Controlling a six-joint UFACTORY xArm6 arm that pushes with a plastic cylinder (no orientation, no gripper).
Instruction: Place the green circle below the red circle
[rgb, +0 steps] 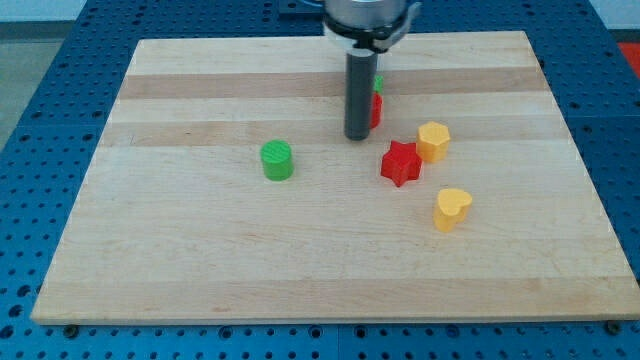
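The green circle (277, 160) is a short cylinder left of the board's middle. My tip (357, 136) stands to its right and a little higher in the view, well apart from it. A red block (375, 110) shows just behind the rod's right side, mostly hidden, so I cannot make out its shape. A sliver of another green block (378, 82) shows above it, also mostly hidden by the rod.
A red star (401, 163) lies just right of and below my tip. A yellow hexagon (433, 141) sits to its upper right. A yellow heart (452, 208) lies lower right. The wooden board (200, 260) rests on a blue perforated table.
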